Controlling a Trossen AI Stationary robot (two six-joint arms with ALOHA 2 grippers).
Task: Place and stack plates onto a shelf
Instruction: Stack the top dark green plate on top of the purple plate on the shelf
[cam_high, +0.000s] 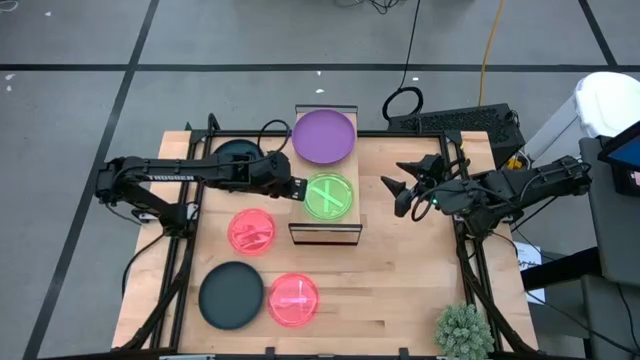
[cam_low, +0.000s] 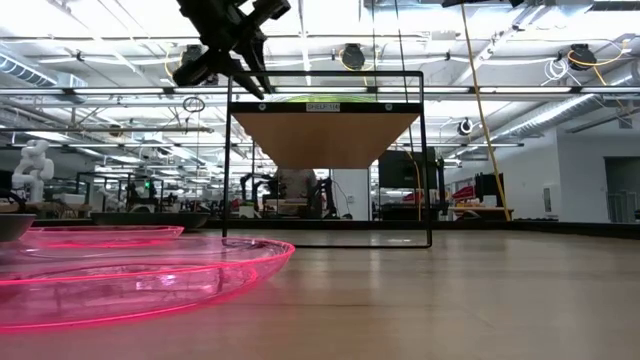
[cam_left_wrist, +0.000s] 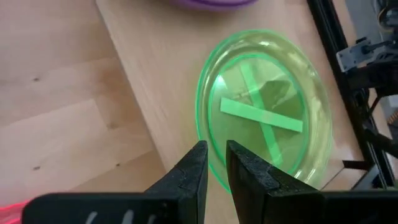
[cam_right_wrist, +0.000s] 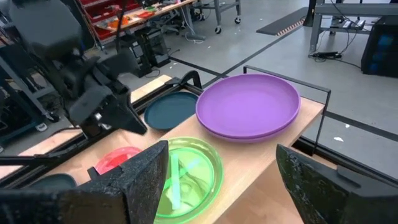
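From above, the shelf (cam_high: 325, 232) is standing mid-counter with plates already on its plank top: a purple stack (cam_high: 323, 135) is sitting toward 12 o'clock and a green plate (cam_high: 329, 196) toward 6 o'clock, just beside it. I judge the job roughly half done. Remaining on the counter (cam_high: 420, 290) are two pink plates (cam_high: 251, 231) (cam_high: 293, 299) at about 8 and 7 o'clock from the shelf, a dark plate (cam_high: 231, 295) further toward 7 o'clock, and another dark plate (cam_high: 235, 152) at 10 o'clock, partly hidden under the left arm. The left gripper (cam_high: 298, 188) is hovering at the green plate's 9 o'clock edge; the right gripper (cam_high: 402, 190) is waiting at 3 o'clock of the shelf, well apart from it.

From counter level, a pink plate (cam_low: 130, 275) is filling the foreground, and the shelf frame (cam_low: 326, 160) is rising behind it with the left gripper (cam_low: 232, 52) hanging at its upper corner.

Through the left wrist camera, the fingers (cam_left_wrist: 189, 171) are standing slightly apart over the green plate's (cam_left_wrist: 264, 106) rim, not clamped on it. Whether one green plate or two lies there I cannot tell; a green crossed strip is showing inside it.

Through the right wrist camera, the fingers (cam_right_wrist: 146, 174) are spread wide and holding nothing. The purple stack (cam_right_wrist: 249, 106) looks like two plates nested, and the green plate (cam_right_wrist: 186, 177) is sitting just beside it.
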